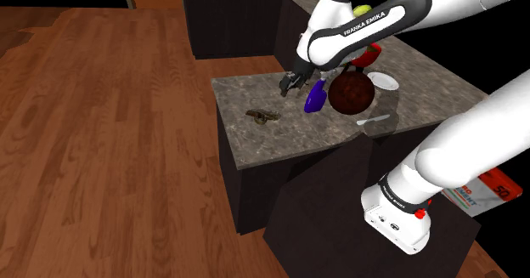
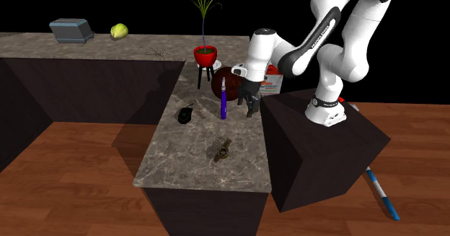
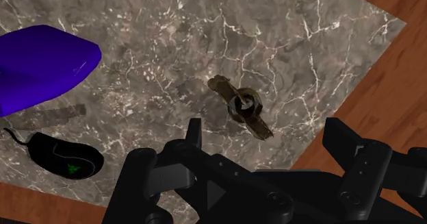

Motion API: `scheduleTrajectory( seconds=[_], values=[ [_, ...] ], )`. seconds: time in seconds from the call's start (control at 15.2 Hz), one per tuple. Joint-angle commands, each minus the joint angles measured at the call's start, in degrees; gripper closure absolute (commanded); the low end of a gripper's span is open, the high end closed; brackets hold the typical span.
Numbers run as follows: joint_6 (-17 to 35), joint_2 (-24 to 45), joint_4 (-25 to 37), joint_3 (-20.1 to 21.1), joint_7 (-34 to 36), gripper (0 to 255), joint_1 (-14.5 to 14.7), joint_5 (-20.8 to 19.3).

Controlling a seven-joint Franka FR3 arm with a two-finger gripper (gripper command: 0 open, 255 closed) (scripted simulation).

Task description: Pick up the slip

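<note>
The slip is a small brown strap-like piece with a round middle (image 1: 263,115), lying flat on the dark marble counter (image 1: 289,140) near its wood-floor side. It also shows in the second exterior view (image 2: 222,149) and the wrist view (image 3: 241,106). My black gripper (image 1: 293,82) hangs above the counter, a little away from the slip and next to a purple bottle (image 1: 315,96). In the wrist view the gripper (image 3: 267,137) is open, its fingers (image 3: 195,130) wide apart and holding nothing. The slip lies ahead of them, untouched.
Close by the gripper are the purple bottle (image 2: 223,97) and a dark brown ball (image 2: 216,85). A black mouse (image 2: 186,115) lies on the counter. A red pot with a plant (image 2: 205,54) and a white plate (image 1: 382,81) stand further back, and a spoon (image 1: 372,119) lies in front of the brown ball.
</note>
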Motion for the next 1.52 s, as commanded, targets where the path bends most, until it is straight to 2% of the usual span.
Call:
scheduleTrajectory(
  seconds=[0.0, 0.4, 0.86, 1.45],
  values=[
    [3.85, 4.78, 1.26, 0.34, 0.05, 0, 0.06, -0.66],
    [13.34, 19.53, 7.06, 0.41, 1.45, 0, 0.58, -4.52],
    [20.5, 36.31, 17.34, -1.9, 3.12, 0, 3.4, -8.78],
    [25.03, 43.47, 20.05, -3.08, 3.6, 0, 4.49, -9.41]
  ],
)
